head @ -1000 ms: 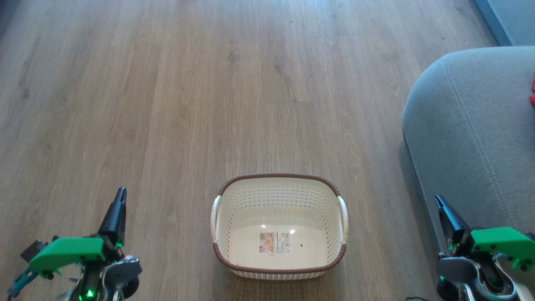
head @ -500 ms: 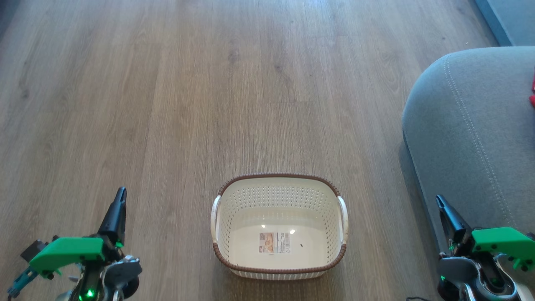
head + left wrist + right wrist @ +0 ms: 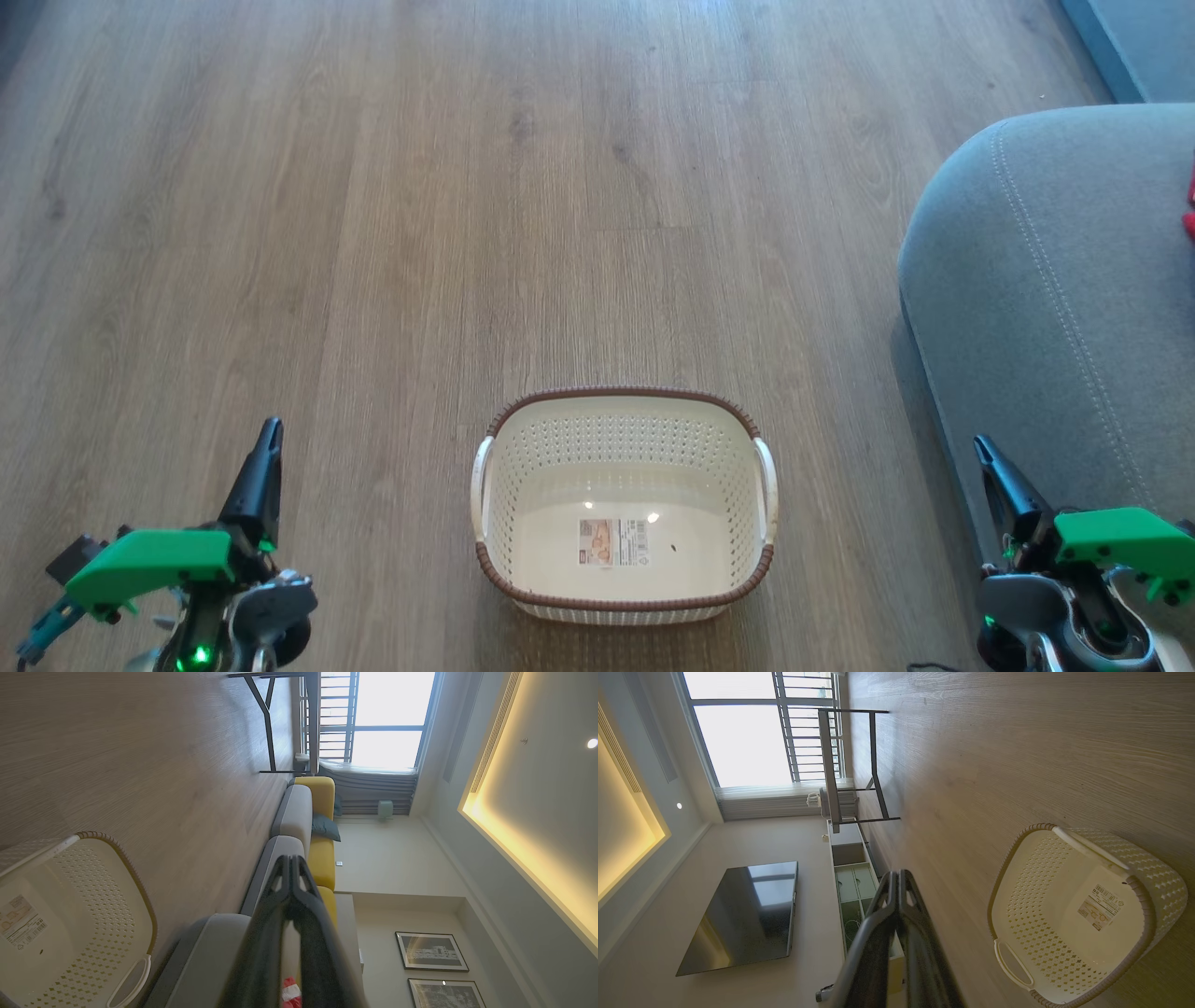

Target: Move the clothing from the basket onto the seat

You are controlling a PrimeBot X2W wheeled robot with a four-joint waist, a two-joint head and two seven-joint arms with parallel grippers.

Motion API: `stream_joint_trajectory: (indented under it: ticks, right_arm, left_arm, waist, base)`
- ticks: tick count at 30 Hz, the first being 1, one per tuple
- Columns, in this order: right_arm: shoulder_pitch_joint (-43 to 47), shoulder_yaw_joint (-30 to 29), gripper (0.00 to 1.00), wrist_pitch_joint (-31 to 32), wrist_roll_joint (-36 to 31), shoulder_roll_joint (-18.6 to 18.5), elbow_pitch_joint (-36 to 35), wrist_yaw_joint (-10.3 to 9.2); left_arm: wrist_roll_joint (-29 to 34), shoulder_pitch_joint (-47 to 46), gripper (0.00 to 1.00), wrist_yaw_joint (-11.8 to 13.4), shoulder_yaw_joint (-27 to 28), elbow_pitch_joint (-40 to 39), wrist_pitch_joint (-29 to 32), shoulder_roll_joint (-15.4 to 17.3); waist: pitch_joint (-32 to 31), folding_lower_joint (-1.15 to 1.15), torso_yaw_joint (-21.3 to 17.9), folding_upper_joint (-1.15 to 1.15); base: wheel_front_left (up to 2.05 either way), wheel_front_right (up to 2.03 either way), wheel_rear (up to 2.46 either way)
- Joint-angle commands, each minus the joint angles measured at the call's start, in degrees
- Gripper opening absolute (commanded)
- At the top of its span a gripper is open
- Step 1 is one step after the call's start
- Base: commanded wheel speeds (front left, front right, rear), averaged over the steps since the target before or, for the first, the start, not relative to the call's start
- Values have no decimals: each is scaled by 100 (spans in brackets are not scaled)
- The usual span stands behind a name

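The cream basket with its brown rim stands on the wooden floor at the lower middle, holding nothing but the sticker label on its bottom. It also shows in the left wrist view and the right wrist view. The grey seat fills the right side. A sliver of red clothing lies on the seat at the right edge, and a red and white piece of clothing peeks between the fingers in the left wrist view. My left gripper is shut at the lower left. My right gripper is shut beside the seat's front.
Bare wooden floor stretches ahead and to the left. A dark metal table frame stands near the window, and a low TV cabinet with a black screen lines one wall. A grey and yellow sofa runs along the other.
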Motion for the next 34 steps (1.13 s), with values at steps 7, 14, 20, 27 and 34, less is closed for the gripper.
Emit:
stream_joint_trajectory:
  ticks: [7, 14, 20, 27, 34]
  right_arm:
    - [-293, 93, 0, 52, -21, 3, -231, 41]
    - [-293, 87, 0, 56, -25, 7, -231, 41]
    - [-294, 82, 0, 60, -29, 10, -231, 41]
    - [-294, 78, 0, 63, -32, 13, -230, 41]
    - [-295, 74, 0, 67, -36, 16, -230, 41]
  left_arm:
    - [-24, -331, 0, -38, 207, -200, 42, 26]
    - [-24, -331, 0, -38, 207, -200, 42, 26]
    - [-24, -331, 0, -38, 206, -200, 42, 26]
    - [-24, -331, 0, -38, 206, -200, 42, 26]
    - [-24, -331, 0, -38, 206, -201, 42, 26]
  waist:
    - [0, 0, 0, 0]
    - [0, 0, 0, 0]
    - [0, 0, 0, 0]
    - [0, 0, 0, 0]
    - [0, 0, 0, 0]
  base:
    - [0, 0, 0]
    - [0, 0, 0]
    - [0, 0, 0]
    - [0, 0, 0]
    - [0, 0, 0]
